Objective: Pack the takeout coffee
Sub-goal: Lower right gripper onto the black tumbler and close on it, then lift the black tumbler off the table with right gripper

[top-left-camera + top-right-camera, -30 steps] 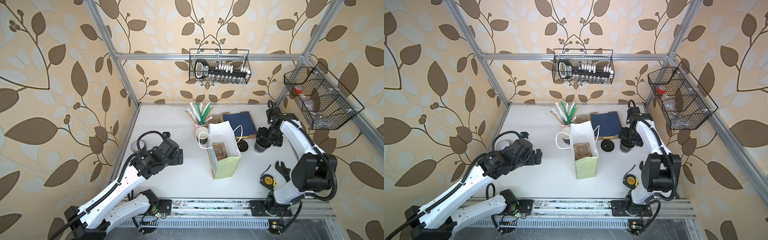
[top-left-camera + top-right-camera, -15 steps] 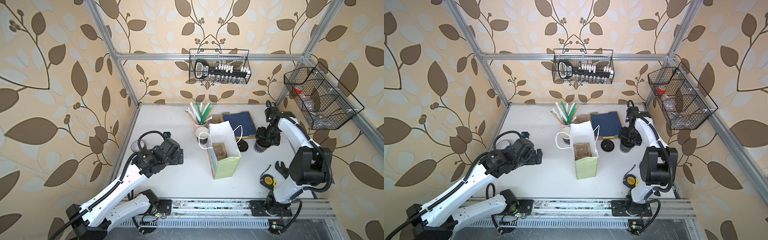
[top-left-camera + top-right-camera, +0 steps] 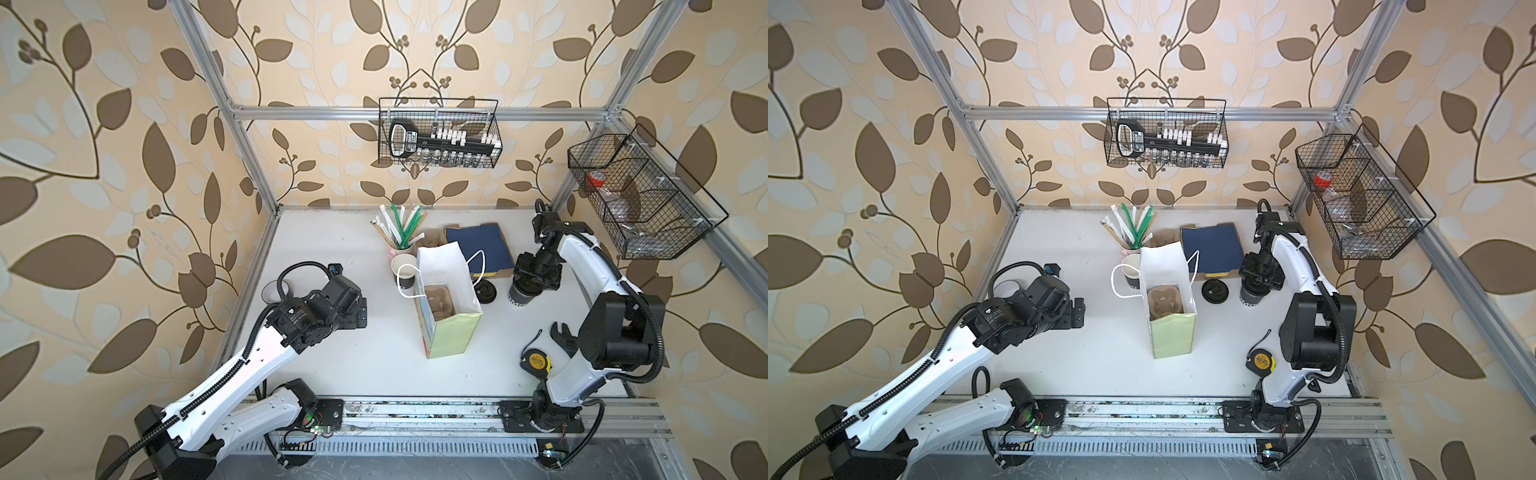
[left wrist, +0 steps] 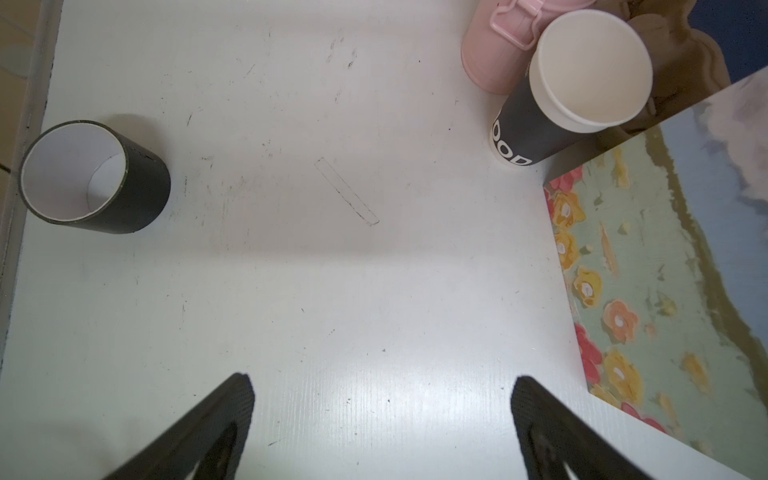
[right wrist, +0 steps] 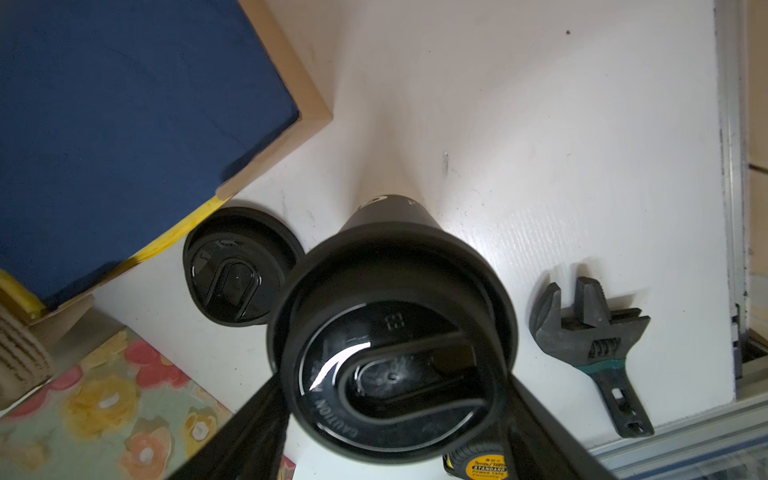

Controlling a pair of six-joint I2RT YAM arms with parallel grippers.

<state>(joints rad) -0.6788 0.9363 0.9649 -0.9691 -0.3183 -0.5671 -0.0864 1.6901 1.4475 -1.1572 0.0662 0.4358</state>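
Takeout coffee (image 3: 518,298), lid (image 5: 390,316) seen only from right wrist, right hand (image 3: 527,284) straddling it, grip unclear, left hand (image 4: 382,383) spread apart.

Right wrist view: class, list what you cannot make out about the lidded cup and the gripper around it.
- Grip: the lid hides whether the right gripper touches the lidded cup; in both top views the gripper itself covers it.
- Contents: hidden under the lid.
- Side text: the lettering is cut short by the gripper in a top view.
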